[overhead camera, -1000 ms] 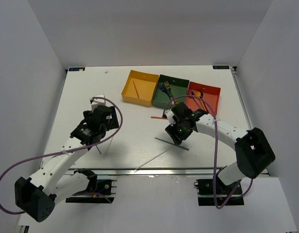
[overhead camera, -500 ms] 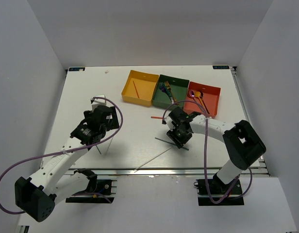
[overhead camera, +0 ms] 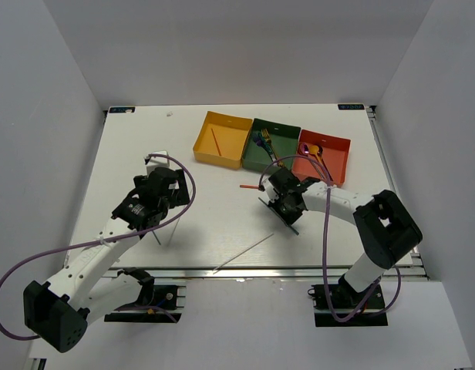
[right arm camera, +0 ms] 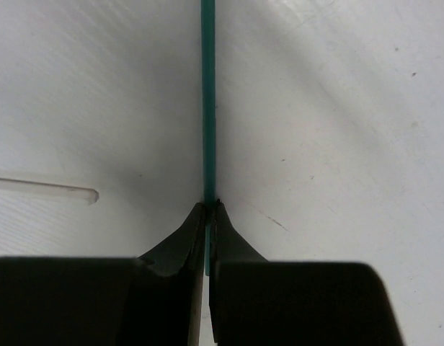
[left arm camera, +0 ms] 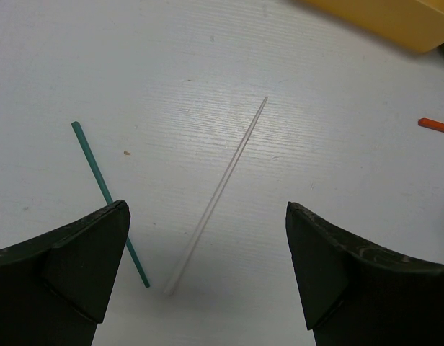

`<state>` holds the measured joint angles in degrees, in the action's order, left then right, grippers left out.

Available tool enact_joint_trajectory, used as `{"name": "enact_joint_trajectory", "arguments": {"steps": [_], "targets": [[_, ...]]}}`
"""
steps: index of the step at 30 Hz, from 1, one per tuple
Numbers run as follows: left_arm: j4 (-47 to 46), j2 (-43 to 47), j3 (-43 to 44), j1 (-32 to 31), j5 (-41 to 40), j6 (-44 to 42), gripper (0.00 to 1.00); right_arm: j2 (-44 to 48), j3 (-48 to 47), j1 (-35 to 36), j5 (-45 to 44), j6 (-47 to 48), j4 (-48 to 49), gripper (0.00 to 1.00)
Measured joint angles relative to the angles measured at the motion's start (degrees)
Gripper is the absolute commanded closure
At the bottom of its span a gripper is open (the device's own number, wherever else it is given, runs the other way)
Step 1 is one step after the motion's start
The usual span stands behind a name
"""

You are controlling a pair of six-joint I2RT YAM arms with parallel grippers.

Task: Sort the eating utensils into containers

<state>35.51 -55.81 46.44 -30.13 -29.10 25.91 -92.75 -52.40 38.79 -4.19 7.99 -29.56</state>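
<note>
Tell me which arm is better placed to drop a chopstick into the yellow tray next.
Right. The right gripper is shut on a green chopstick, so it probably only has to carry it to the yellow tray. The left gripper is open and holds nothing.

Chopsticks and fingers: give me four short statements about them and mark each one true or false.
The right fingers pinch a green chopstick. True.
The left fingers are shut. False: they stand open above a pale chopstick.
A red chopstick lies in the yellow tray. True.
The pale chopstick lies in the red tray. False: it lies on the table.
</note>
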Motion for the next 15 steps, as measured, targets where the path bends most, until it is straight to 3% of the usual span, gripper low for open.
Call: {"name": "enact_joint_trajectory", "arguments": {"steps": [9, 12, 15], "targets": [[0.00, 0.00, 0.00, 0.00, -0.02, 0.00, 0.02, 4.83, -2.19, -0.52, 3.93, 3.28, -0.50, 1.00], [0.02, 0.00, 0.00, 0.00, -0.11, 0.02, 0.02, 7.61, -9.55, -0.52, 6.51, 2.97, 0.22, 1.00], [0.02, 0.04, -0.02, 0.00, -0.26, 0.02, 0.02, 3.28, -23.39, -0.52, 8.52, -1.01, 1.95, 1.00]]}}
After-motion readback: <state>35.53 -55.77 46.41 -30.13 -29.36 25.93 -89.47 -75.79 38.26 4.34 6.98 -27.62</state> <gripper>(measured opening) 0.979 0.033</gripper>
